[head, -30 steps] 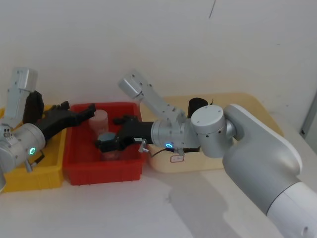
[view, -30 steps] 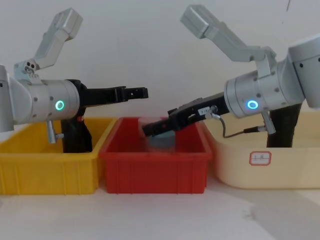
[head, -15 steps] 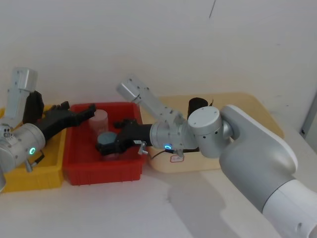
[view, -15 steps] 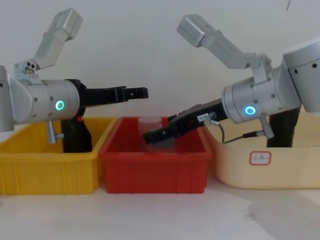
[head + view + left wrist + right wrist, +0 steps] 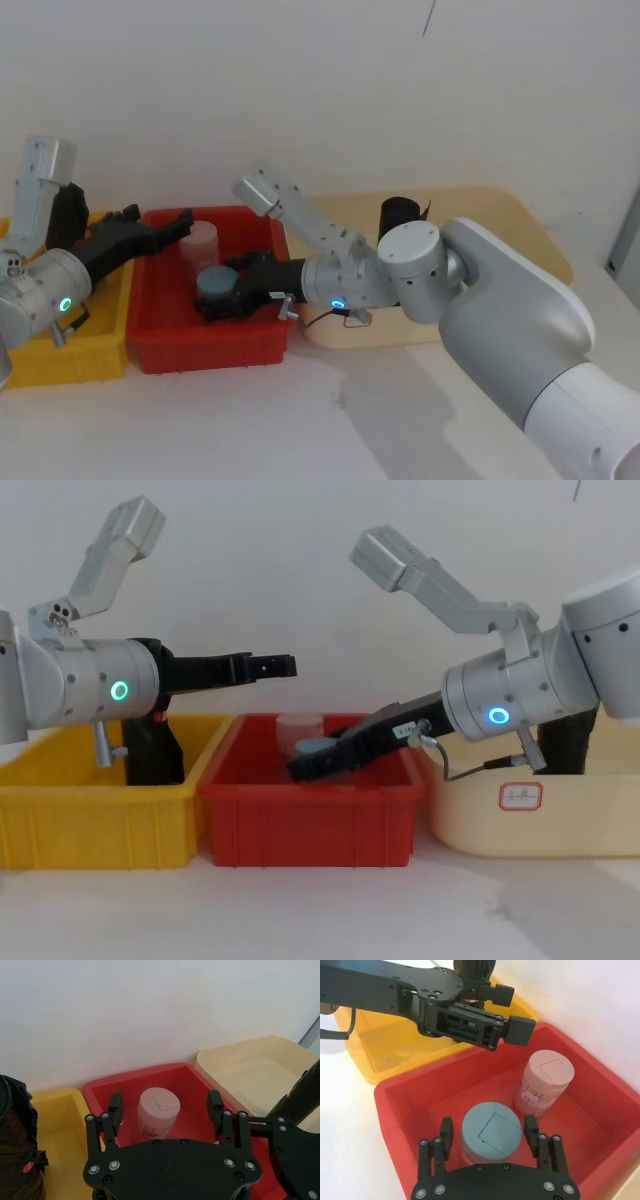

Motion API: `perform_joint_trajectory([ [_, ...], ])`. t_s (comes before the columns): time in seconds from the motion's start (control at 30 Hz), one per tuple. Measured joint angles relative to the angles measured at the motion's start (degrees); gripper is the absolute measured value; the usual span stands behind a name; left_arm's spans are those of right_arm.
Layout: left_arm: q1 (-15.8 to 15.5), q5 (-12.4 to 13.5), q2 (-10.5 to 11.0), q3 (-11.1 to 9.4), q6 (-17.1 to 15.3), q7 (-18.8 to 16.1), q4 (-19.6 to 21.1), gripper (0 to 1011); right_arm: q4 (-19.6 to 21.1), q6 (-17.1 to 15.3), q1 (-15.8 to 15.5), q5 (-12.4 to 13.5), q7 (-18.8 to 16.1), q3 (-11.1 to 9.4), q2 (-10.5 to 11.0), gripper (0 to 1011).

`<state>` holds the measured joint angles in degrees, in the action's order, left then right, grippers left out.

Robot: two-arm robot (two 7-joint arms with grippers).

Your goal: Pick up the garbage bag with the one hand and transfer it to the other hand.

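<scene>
Task not begun: garbage bag point(image 5: 152, 748) stands ungrasped in the yellow bin point(image 5: 60, 810); left gripper point(image 5: 272, 666) spread empty, right gripper point(image 5: 489, 1136) spread around the blue-lidded jar point(image 5: 491, 1133).

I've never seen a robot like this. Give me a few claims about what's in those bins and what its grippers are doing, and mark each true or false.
1. The right gripper reaches down into the red bin. True.
2. Its open fingers straddle the blue-lidded jar. True.
3. The left gripper holds the pink-lidded jar. False: it hangs open above the red bin, holding nothing.
4. The garbage bag lies in the red bin. False: it stands in the yellow bin.
5. Two jars stand in the red bin. True.
</scene>
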<state>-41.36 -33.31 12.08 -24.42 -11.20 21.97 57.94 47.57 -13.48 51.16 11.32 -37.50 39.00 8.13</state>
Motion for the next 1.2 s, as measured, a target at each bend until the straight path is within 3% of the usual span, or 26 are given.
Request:
perform_joint_trajectory([
  [0.1,0.0,0.0,0.0,0.0,0.0,0.0,0.0,1002,-0.3,0.2,0.0,-0.1,-0.1,0.0,-0.1,845],
  [0.13,0.0,0.0,0.0,0.0,0.0,0.0,0.0,1002,-0.4,0.3,0.0,-0.2,-0.1,0.0,-0.1,774],
  [0.23,0.0,0.0,0.0,0.0,0.0,0.0,0.0,1002,-0.6,0.5,-0.1,-0.3,-0.1,-0.3,-0.3,690],
  [0.33,0.0,0.0,0.0,0.0,0.0,0.0,0.0,1002,-0.5,0.6,-0.2,-0.3,-0.1,-0.5,-0.3,668],
  [0.77,0.0,0.0,0.0,0.0,0.0,0.0,0.0,1002,3.9,-0.2,-1.6,2.2,1.0,-3.7,-0.2,668],
  [1.2,0.0,0.0,0.0,0.0,0.0,0.0,0.0,1001,12.5,-1.1,-2.7,6.5,3.5,-9.3,1.4,668],
])
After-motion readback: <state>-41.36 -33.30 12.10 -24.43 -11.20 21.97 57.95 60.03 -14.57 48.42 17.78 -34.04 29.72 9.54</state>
